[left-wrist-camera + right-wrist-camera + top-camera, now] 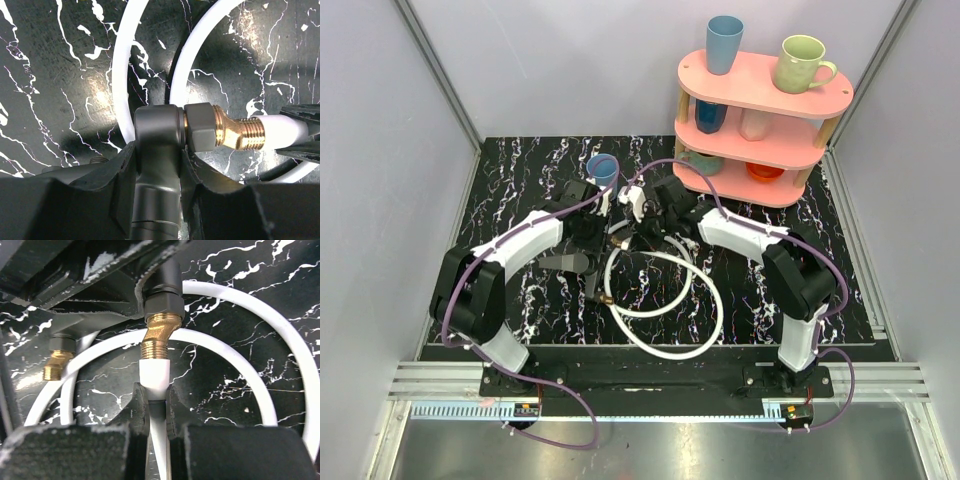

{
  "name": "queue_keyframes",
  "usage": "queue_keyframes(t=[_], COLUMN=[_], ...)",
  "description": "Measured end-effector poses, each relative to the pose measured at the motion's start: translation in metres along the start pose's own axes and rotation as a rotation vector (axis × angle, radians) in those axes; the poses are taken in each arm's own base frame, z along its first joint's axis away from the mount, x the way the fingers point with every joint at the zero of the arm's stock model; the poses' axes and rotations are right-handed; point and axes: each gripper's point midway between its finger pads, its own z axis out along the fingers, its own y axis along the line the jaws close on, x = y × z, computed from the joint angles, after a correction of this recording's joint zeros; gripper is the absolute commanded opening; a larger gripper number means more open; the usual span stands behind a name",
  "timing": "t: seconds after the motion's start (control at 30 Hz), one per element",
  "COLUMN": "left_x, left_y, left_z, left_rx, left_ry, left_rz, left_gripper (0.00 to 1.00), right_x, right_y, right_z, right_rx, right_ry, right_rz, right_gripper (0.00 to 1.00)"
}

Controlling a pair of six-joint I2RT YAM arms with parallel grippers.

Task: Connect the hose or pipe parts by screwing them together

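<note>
My left gripper [157,152] is shut on a grey metal fitting body [159,125]. A grey hex nut [200,127] and a bent brass threaded fitting [240,132] stick out of its right side, joined to a white hose end [280,131]. My right gripper [156,395] is shut on that white hose end [156,377], just below the brass thread [159,340]. A second brass fitting [56,365] hangs off the grey body to the left. Both grippers meet at mid table [620,228], above the white hose loops [665,305].
A blue cup [603,168] stands just behind the grippers. A pink three-tier shelf [760,120] with mugs and cups fills the back right. The grey body's second brass fitting is over the black marbled mat [520,190], near the left arm.
</note>
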Motion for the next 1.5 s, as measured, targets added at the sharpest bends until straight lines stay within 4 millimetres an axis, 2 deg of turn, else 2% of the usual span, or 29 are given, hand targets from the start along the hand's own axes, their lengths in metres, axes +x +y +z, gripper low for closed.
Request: queue_keyframes(t=[0.57,1.03,1.33,1.5], left_x=[0.003,-0.004,-0.005,-0.013], left_y=[-0.009,-0.008,-0.006,-0.005], left_z=[-0.001,-0.014,-0.016,-0.025], left_rx=[-0.001,-0.012,-0.022,-0.035], left_ry=[-0.077,-0.195,-0.226,-0.287], left_rz=[0.071,0.096,0.086,0.081], left_gripper=[0.0,0.0,0.0,0.0], right_x=[0.012,0.0,-0.003,-0.015], right_y=[0.008,0.013,0.013,0.012], right_z=[-0.005,-0.012,-0.011,-0.016], right_rx=[-0.198,-0.396,-0.494,-0.561], right_ry=[0.038,0.011,0.002,-0.045], right_rz=[0.317,0.633,0.758,0.811], right_gripper=[0.0,0.0,0.0,0.0])
